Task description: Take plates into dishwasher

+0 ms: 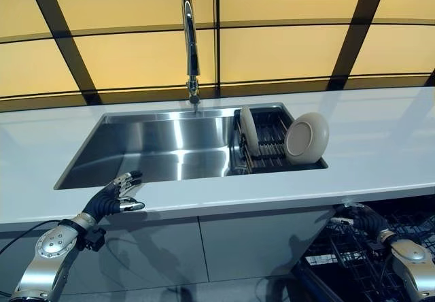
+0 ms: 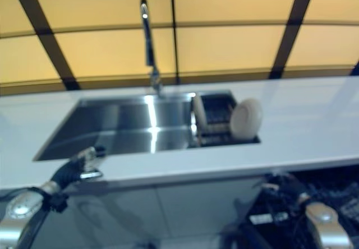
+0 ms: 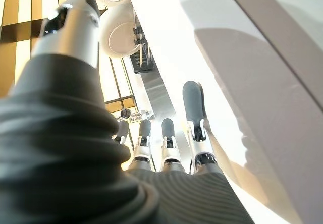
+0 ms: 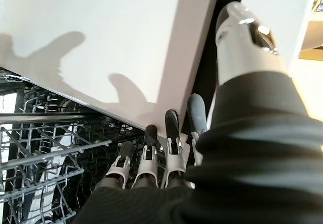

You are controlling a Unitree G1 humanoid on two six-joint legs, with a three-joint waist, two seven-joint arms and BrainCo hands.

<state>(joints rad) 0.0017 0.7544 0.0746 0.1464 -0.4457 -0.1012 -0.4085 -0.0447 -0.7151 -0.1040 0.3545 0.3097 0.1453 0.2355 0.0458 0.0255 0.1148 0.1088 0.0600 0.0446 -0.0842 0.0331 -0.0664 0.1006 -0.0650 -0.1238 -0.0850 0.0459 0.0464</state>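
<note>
Two cream plates stand in a dark dish rack [image 1: 268,142] at the right end of the sink. One plate [image 1: 249,130] stands edge-on at the rack's left. The other plate [image 1: 306,139] leans at its right end with its underside toward me; both also show in the left wrist view as plates [image 3: 117,30]. My left hand [image 1: 119,196] hovers over the counter's front edge, in front of the sink's left part, open with straight fingers [image 3: 194,103] and empty. My right hand [image 1: 360,219] is below the counter edge over the dishwasher rack [image 4: 45,153], open with straight fingers [image 4: 171,128], holding nothing.
A steel sink [image 1: 170,145] with a tall faucet [image 1: 191,43] is set in the white counter [image 1: 380,132]. The pulled-out dark wire dishwasher rack [image 1: 353,261] lies at the lower right, under the counter's overhang. White cabinet fronts [image 1: 245,247] run below the sink.
</note>
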